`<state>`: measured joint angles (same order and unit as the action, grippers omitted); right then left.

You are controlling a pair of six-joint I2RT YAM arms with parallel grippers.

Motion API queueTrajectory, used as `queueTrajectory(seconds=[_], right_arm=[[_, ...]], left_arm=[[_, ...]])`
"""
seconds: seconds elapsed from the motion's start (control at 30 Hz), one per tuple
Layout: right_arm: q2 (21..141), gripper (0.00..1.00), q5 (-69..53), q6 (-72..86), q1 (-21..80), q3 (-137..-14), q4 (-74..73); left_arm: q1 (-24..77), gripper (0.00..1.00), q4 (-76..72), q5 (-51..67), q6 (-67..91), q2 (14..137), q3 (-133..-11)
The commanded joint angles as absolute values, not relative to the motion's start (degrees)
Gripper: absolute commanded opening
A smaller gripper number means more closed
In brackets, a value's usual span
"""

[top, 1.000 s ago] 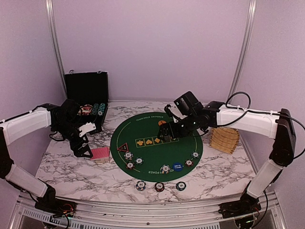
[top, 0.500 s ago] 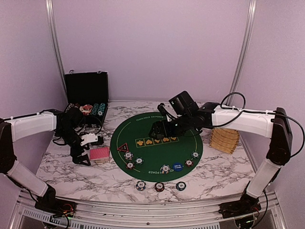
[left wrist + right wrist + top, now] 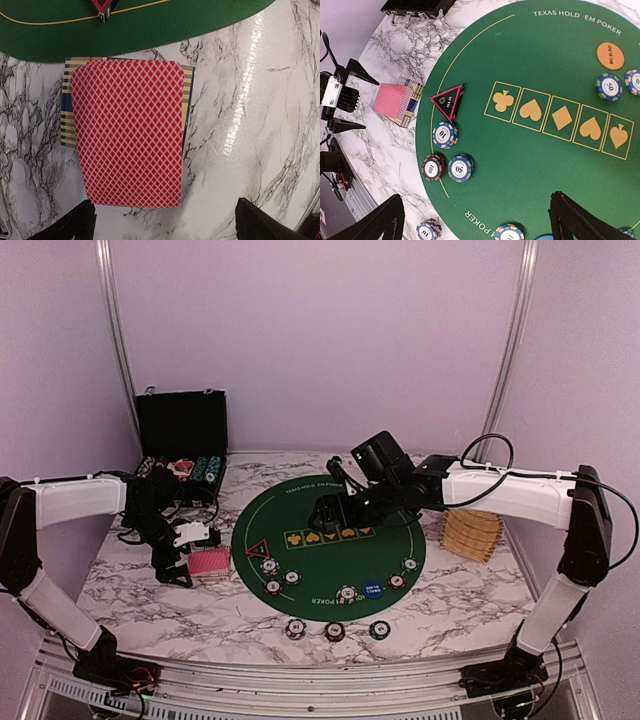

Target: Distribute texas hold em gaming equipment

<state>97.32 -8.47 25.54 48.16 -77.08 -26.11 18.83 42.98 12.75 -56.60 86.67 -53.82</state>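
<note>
The left gripper [image 3: 162, 225] stands released, with its jaws wide and nothing between them. It hangs at the left end of the deck of red-backed cards [image 3: 127, 132]. The deck lies flat on a striped box [image 3: 188, 90], on the marble table [image 3: 250, 100] just beside the edge of the green mat [image 3: 530, 165].

The main risk is probably in the grasp. The cards are thin and smooth, so if the fingers close on the sides of the pile they may take many cards at once, or make the pile slide and fan out. A push from one side only could also move the deck off the box, or carry the box with it. The triangle [image 3: 448, 99] sits on the rim of the mat near the deck, and a wide sweep could knock it.

The right gripper [image 3: 477, 220] is also open and empty, above the mat. Below it, three chips [image 3: 444, 135] lie close together near the triangle. If it comes down carelessly, one finger may scatter them.

Farther out, the orange button [image 3: 610, 55] lies at the far side of the mat and the blue button [image 3: 371, 589] at the near side. The black case [image 3: 182, 425] stands open behind the left arm, and the wooden slatted object [image 3: 472, 532] lies under the right arm. Neither blocks the deck.
</note>
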Motion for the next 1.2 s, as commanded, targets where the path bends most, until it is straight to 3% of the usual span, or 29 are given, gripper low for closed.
queueTrajectory(seconds=[0.0, 1.17], right_arm=[[97.47, 0.99, -8.07, 26.22, 48.73, -78.67, -25.57], [96.39, 0.99, -9.14, 26.44, 48.91, -76.53, -25.05]], left_arm=[[19.14, 0.99, 41.53, 11.58, -57.13, 87.76, -54.86], [19.67, 0.99, 40.87, 9.08, -58.64, 92.62, -57.57]])
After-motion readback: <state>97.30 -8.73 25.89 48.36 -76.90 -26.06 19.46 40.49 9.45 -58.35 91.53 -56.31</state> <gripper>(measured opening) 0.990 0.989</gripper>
